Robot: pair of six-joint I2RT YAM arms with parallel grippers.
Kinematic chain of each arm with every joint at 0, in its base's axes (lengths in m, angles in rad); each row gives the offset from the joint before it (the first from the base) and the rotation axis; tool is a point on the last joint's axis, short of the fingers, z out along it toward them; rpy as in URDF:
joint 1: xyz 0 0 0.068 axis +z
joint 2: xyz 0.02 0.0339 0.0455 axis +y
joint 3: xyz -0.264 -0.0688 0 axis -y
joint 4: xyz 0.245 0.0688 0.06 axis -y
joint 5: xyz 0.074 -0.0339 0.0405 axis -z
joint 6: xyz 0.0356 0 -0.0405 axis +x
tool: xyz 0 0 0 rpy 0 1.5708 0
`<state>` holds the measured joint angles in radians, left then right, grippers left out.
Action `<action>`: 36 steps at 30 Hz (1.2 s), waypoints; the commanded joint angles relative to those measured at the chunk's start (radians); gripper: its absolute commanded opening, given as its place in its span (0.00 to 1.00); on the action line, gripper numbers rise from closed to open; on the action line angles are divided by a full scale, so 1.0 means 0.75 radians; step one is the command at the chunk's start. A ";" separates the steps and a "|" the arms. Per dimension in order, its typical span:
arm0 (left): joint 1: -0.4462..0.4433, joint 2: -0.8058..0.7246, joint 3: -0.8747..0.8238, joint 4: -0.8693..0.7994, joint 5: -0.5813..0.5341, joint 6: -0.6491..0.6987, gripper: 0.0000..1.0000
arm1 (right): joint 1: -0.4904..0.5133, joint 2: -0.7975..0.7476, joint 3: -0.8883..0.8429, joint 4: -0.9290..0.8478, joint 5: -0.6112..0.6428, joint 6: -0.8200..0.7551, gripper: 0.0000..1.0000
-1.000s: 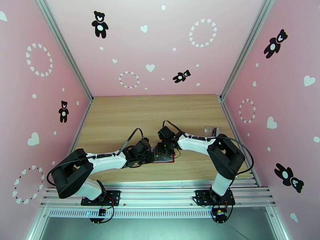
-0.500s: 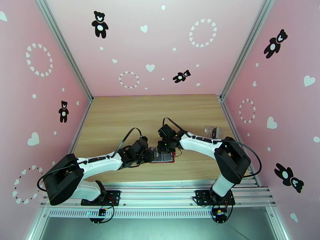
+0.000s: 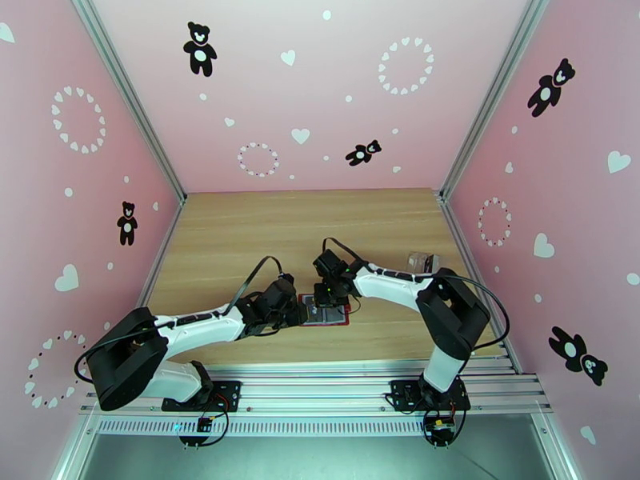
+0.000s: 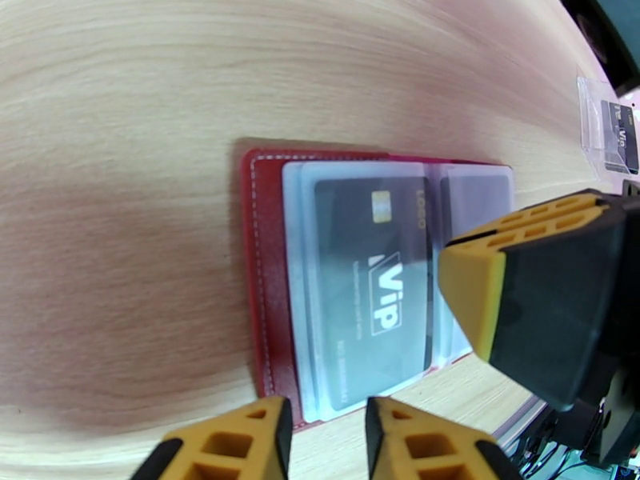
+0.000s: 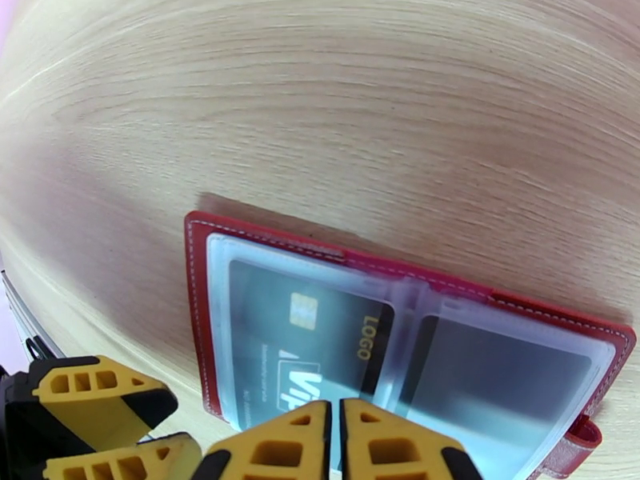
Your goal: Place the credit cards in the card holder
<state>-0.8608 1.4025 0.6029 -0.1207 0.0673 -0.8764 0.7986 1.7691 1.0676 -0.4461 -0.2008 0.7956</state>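
**Operator:** Where is the card holder [image 4: 264, 274], and what is in it?

**Technician:** It is laid open and flat on the table [image 4: 120, 90], in the near half. 1 grey card [image 4: 376, 290] is seen under the clear sleeve [image 4: 300, 314] of 1 pocket and appears fully seated. The other pocket looks dark, and a card can be seen in it. A clear pouch [image 4: 608, 126] with dark contents is set well apart, toward the right side.

**Operator:** How are the fingers set?

**Technician:** The left gripper [image 4: 326, 422] is held just beside the holder's left edge. Its fingers are parted by a narrow gap, with nothing between them. The right gripper [image 5: 334, 422] is poised over the sleeve with its fingers set almost together. Whether the sleeve edge is pinched cannot be told.

**Operator:** How is the step done well?

**Technician:** Seating the card is judged to be the step in hand.
- The card should be pressed along the pocket, not down into it, so that the thin sleeve is not buckled.
- The holder should be steadied at its red border by the left fingers, since a light wallet is likely to be slid across smooth wood.
- Before release, all 4 card corners should be checked under the sleeve.
- The sleeve should not be lifted on withdrawal, or the card may be drawn out with it.
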 commanded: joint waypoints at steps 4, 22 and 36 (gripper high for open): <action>-0.009 -0.015 -0.014 -0.021 -0.021 0.004 0.31 | 0.009 0.032 -0.007 -0.033 0.028 -0.025 0.14; -0.009 -0.037 -0.013 -0.030 -0.024 0.005 0.31 | 0.009 0.075 -0.028 -0.046 0.048 -0.044 0.10; -0.008 -0.022 0.020 0.002 0.001 0.017 0.39 | 0.009 0.092 -0.029 -0.056 0.072 -0.061 0.09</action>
<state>-0.8608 1.3785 0.6033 -0.1223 0.0669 -0.8761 0.7986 1.8034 1.0618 -0.4561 -0.1734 0.7589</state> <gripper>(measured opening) 0.391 0.089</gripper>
